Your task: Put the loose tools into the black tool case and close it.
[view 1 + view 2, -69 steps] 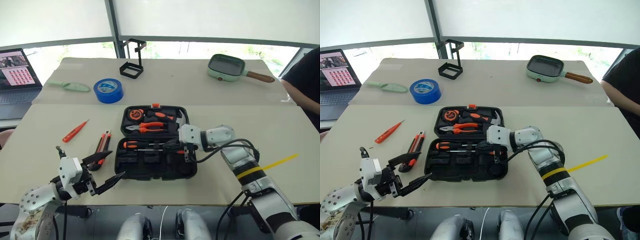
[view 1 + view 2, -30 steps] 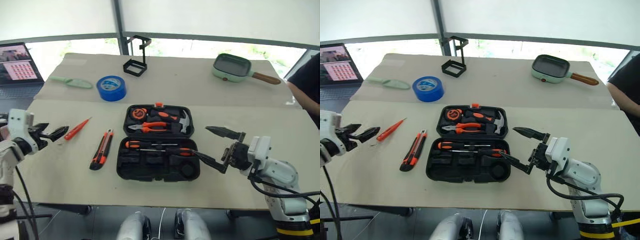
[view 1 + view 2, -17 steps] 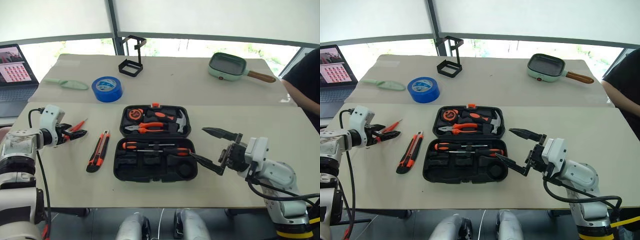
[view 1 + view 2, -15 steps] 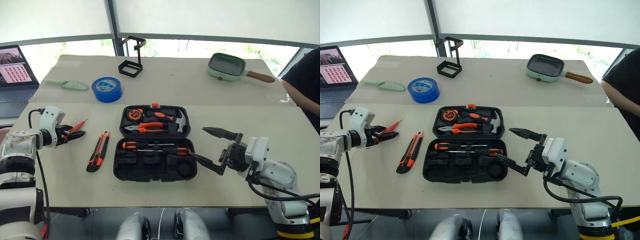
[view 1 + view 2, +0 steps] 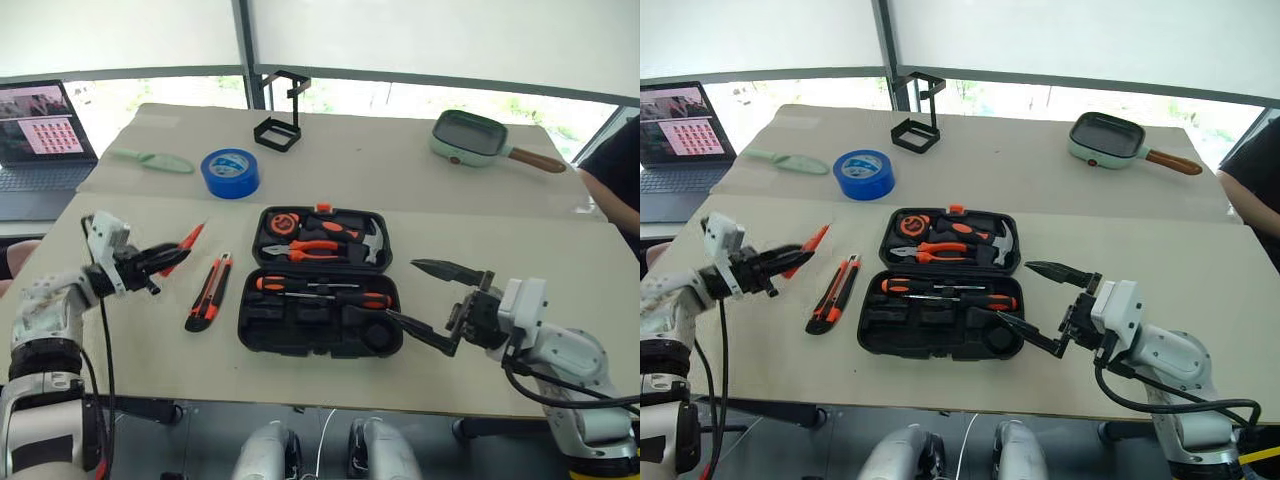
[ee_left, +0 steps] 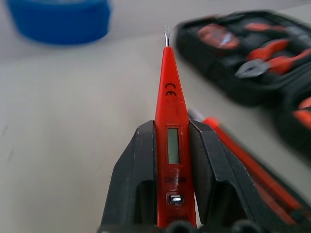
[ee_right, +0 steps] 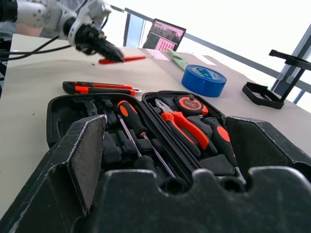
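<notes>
Left pincer (image 5: 160, 258) is pinching the thin all-orange voltage tester pen (image 6: 169, 114) by its butt end; shaft is running straight out along the fingers (image 6: 131, 179), tip leading toward the blue tape roll (image 5: 230, 172) side. It looks raised off the counter (image 5: 560, 240).

The black tool case (image 5: 320, 281) is lying open to that pincer's right, long side running left to right, so the carry is going rightward, over the utility knife (image 5: 208, 291) lying between them on the counter. Left arm is doing this one.

Right pincer (image 5: 428, 299) is hanging spread wide and empty just beside the case's right end. Two black-and-orange screwdrivers (image 5: 945, 292) are sitting in the near half.
</notes>
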